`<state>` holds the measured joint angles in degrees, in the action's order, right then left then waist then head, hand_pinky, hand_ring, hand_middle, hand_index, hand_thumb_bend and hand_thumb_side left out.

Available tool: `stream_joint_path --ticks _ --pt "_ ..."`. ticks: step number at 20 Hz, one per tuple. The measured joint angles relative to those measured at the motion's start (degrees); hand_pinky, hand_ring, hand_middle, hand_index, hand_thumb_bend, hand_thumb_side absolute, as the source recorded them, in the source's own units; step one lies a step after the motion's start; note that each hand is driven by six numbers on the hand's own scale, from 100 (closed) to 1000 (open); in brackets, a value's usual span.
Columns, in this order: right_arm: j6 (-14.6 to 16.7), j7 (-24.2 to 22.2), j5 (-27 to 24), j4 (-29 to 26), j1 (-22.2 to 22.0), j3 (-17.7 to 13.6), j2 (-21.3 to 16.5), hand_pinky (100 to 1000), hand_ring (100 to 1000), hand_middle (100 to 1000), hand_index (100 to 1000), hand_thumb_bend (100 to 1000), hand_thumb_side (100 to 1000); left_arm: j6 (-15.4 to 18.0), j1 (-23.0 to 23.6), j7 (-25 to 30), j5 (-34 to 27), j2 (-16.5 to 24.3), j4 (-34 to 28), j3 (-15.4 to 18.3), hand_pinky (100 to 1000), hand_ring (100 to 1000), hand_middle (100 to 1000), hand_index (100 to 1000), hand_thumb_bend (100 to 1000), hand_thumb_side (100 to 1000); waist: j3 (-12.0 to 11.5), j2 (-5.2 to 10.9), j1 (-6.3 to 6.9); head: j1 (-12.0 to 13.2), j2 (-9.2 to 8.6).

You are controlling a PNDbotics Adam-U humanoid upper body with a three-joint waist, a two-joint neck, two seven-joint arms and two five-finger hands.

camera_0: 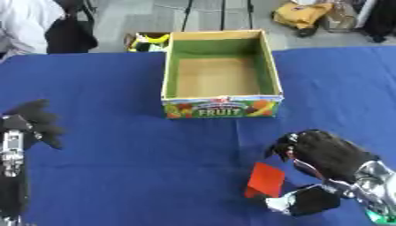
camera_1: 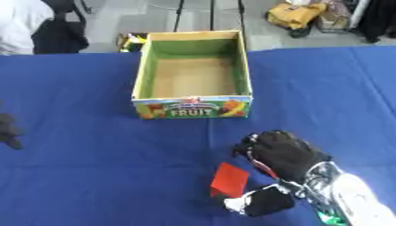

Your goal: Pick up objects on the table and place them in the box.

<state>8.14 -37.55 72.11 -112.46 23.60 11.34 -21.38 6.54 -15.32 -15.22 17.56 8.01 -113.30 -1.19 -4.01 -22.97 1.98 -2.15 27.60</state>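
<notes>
Hovering at about 5 o'clock on the blue counter [camera_0: 139, 176], the right hand [camera_0: 329, 154] has its fingers curled, and its thumb meets a red block just to its 9 o'clock side; whether it pinches the object I cannot tell. An open fruit box [camera_0: 222, 107] sits at 12 o'clock near the counter's far edge, showing only its brown floor. Bare blue cloth lies between box and red object. At 9 o'clock, the left hand [camera_0: 35, 121] hovers with fingers relaxed by the left edge.
</notes>
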Motion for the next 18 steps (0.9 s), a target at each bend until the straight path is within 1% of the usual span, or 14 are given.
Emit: stream_joint_path --ticks 2,7,14,15,18 --pt "-0.70 0.80 0.98 0.54 -0.25 0.02 0.12 627 529 565 790 466 912 0.00 0.00 0.01 0.00 0.00 0.00 0.00 351 476 522 748 100 1000 -0.15 -0.01 0.00 -0.03 -0.02" --pt "-1.75 1.88 1.91 1.89 -0.51 0.44 0.73 607 520 563 789 448 867 -0.01 -0.01 0.03 0.00 0.00 0.00 0.00 347 476 521 747 100 1000 -0.33 -0.23 0.00 -0.08 -0.06" --pt "-2.49 1.58 0.26 2.63 -0.95 0.80 0.95 590 503 538 787 448 832 -0.02 -0.05 0.03 0.01 0.00 0.00 -0.01 345 475 520 746 100 1000 -0.51 -0.30 0.01 -0.27 -0.30" --pt "-2.64 1.55 0.03 2.70 -0.95 0.86 0.96 575 491 516 781 421 810 -0.02 -0.06 0.04 0.04 0.00 0.00 -0.01 345 474 520 746 100 1000 -0.59 -0.31 0.01 -0.28 -0.41" --pt "-3.38 1.99 -0.14 2.77 -0.94 0.90 0.99 564 483 493 772 425 812 -0.03 -0.06 0.04 0.12 0.00 0.00 -0.01 344 474 520 745 100 1000 -0.61 -0.31 0.01 -0.28 -0.47"
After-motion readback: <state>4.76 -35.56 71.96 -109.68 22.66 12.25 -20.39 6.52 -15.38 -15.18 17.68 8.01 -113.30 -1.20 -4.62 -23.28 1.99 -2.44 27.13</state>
